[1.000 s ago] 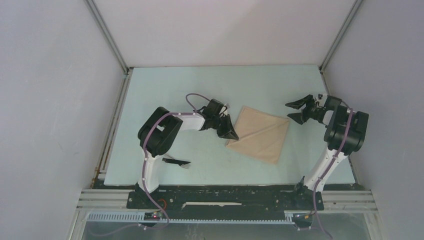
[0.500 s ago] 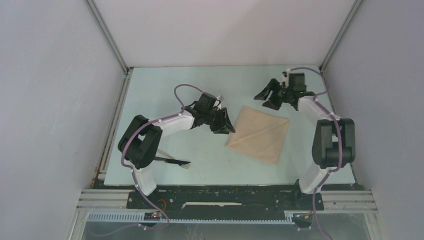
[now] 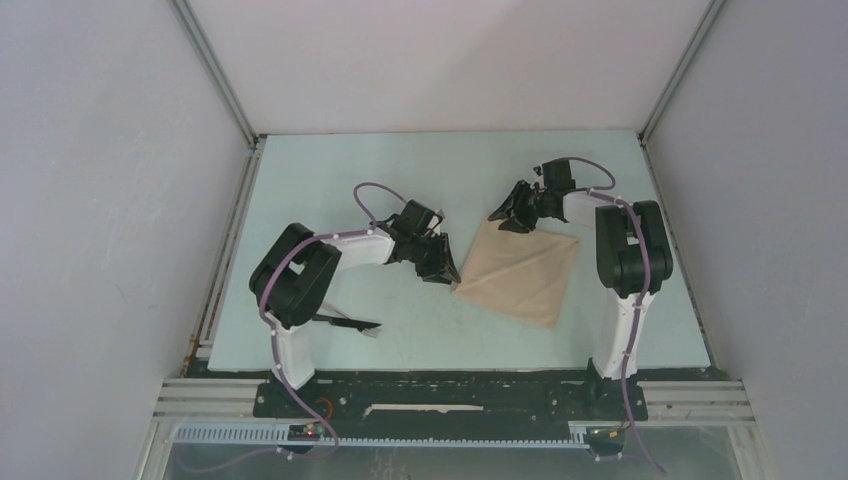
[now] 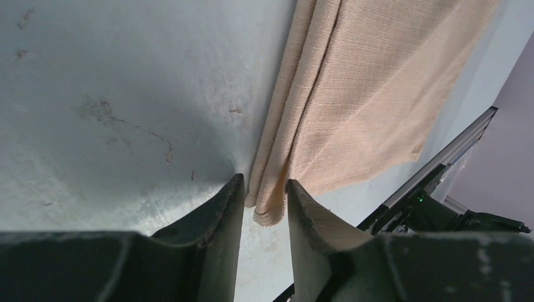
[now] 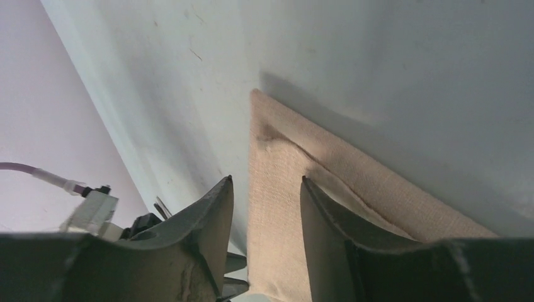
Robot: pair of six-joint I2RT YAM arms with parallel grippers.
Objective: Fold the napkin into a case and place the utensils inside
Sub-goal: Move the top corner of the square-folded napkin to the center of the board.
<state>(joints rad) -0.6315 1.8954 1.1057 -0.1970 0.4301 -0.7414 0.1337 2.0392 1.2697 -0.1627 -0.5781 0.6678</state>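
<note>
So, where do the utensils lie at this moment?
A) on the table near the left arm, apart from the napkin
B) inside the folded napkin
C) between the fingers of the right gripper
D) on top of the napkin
A: the top view shows the dark utensils lying on the table beside the left arm, well apart from the napkin.

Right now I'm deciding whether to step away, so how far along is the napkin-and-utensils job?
Done: the napkin lies folded into a smaller, layered shape. In hand: the left claw straddles its left corner, jaws parted, and the right claw sits open at the far corner. Left: finishing the case and loading the utensils, which lie on the table away from the cloth.
</note>
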